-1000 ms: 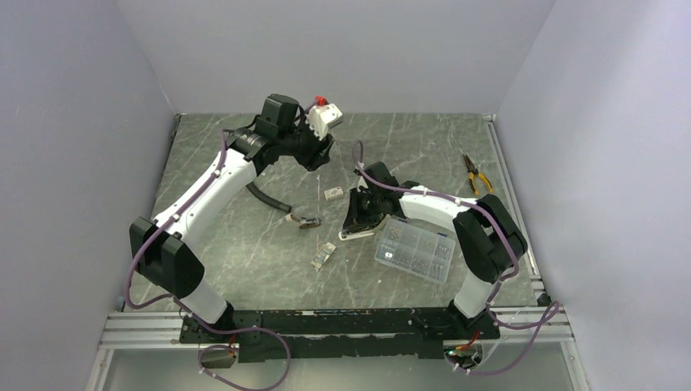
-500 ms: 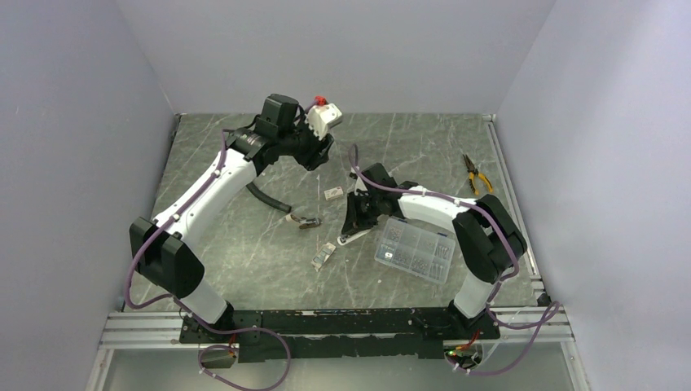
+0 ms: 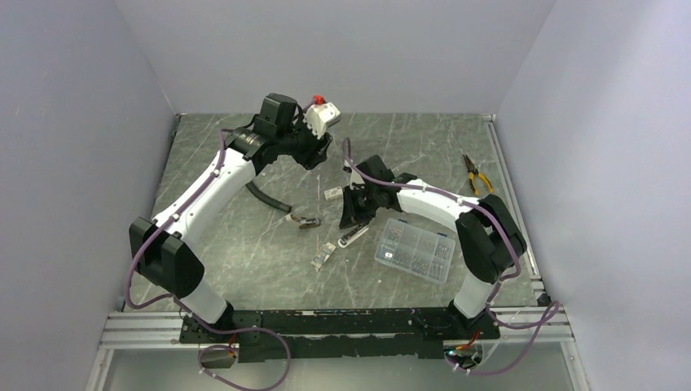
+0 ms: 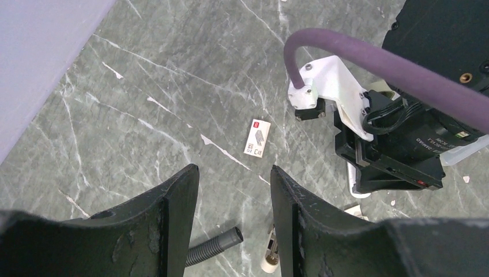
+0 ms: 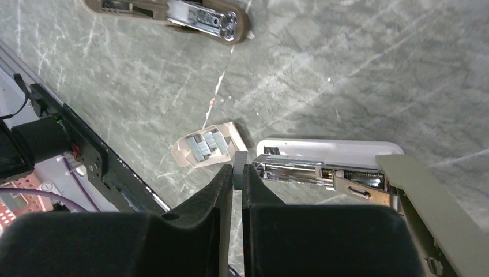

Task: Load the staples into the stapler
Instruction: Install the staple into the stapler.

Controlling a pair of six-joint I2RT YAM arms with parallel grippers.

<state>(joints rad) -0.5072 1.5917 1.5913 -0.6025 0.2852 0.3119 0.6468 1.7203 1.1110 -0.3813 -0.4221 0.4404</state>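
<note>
The loading is about half done, by the look of it. The stapler (image 5: 328,151) lies on the desk (image 3: 244,261) in front of the right arm, between the staple carton (image 5: 180,154) and the clear compartment box (image 3: 449,259). Its olive arm is swung back, so the silver channel is exposed, and I see no staples in the part that shows.

The right claw (image 5: 237,173) is pressed together, pinching a small grey ribbed piece at its tips, which I take to be a staple strip (image 5: 239,158). It hangs just at the channel's open end, not yet in it. What's left is to seat the strip in the channel and close the arm over it.

The left claw (image 4: 233,173) is spread with nothing between its fingers, up near the back of the desk, well apart from the stapler.

The carton lies open with a few grey strips inside. The compartment box holds small metal bits sorted in its cells. A small labelled box (image 4: 257,138) lies shut
</note>
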